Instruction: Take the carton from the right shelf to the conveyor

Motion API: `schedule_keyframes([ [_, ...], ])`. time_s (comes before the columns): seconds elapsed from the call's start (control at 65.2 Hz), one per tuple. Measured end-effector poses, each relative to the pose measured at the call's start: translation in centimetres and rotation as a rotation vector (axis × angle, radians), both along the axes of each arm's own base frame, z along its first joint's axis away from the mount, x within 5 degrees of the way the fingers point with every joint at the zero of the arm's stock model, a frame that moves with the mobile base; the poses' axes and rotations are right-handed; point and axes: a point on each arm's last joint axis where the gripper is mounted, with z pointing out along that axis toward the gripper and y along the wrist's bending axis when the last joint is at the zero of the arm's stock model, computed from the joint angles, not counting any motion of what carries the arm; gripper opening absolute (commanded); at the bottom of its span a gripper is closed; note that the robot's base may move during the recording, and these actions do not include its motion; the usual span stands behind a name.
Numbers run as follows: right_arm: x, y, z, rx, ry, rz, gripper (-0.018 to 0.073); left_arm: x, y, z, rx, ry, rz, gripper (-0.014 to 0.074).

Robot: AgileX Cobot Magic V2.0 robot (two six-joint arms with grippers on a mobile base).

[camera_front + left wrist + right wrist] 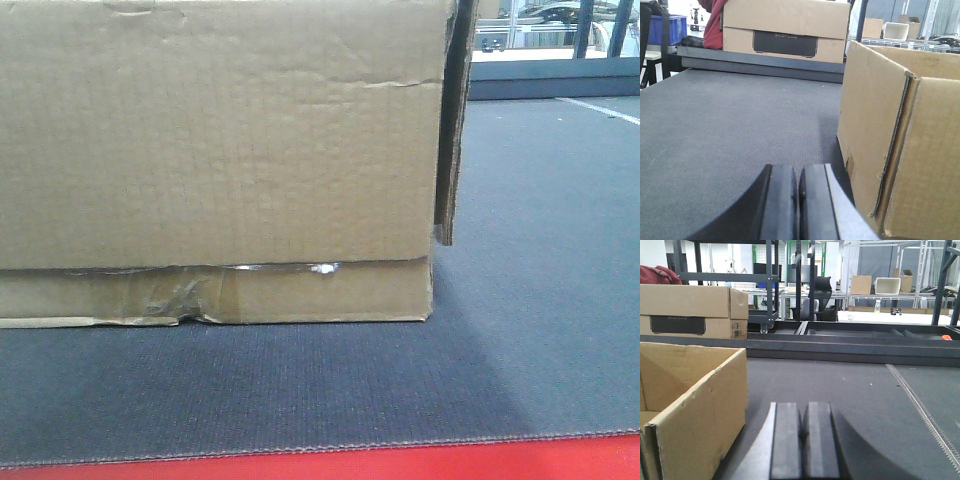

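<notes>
The brown carton [215,150] rests on the dark grey ribbed conveyor [540,300], filling the left of the front view, with wrinkled tape on its lower seam and a loose flap at its right corner. My left gripper [799,172] is shut, empty, low over the conveyor [730,130] just left of the carton [890,135]. On the carton's [695,405] other side my right gripper [803,410] is also shut and empty, above the conveyor [865,390]. The right shelf is out of view.
A red strip [400,462] edges the belt's near side. Another cardboard box with a black label [785,31] sits beyond the belt's far edge, beside red cloth [712,25]. Dark metal rails [850,342] and racks stand behind. A blue bin [670,27] is far left.
</notes>
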Motion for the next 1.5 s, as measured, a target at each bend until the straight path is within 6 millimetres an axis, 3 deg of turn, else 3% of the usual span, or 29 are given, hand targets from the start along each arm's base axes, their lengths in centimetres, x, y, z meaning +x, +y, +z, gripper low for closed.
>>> schedule_keyframes([
  [0.522, 0.1, -0.2, -0.3, -0.041, 0.000, -0.033, -0.0072, 0.0, 0.0, 0.0, -0.001, -0.003, 0.000, 0.0015],
  [0.644, 0.8, -0.4, -2.0, -0.044, 0.020, -0.100, -0.0072, 0.0, 0.0, 0.0, -0.001, -0.003, 0.000, 0.0015],
  [0.936, 2.2, -0.8, -10.9, -0.025, 0.068, -0.193, -0.0072, 0.0, 0.0, 0.0, -0.001, -0.003, 0.000, 0.0015],
  [1.028, 2.4, -0.8, -12.6, -0.026, 0.084, -0.196, -0.0072, 0.0, 0.0, 0.0, -0.001, -0.003, 0.000, 0.0015],
  [1.503, 2.4, -0.8, -13.0, -0.022, 0.101, -0.195, -0.0072, 0.0, 0.0, 0.0, -0.001, -0.004, 0.000, 0.0015],
])
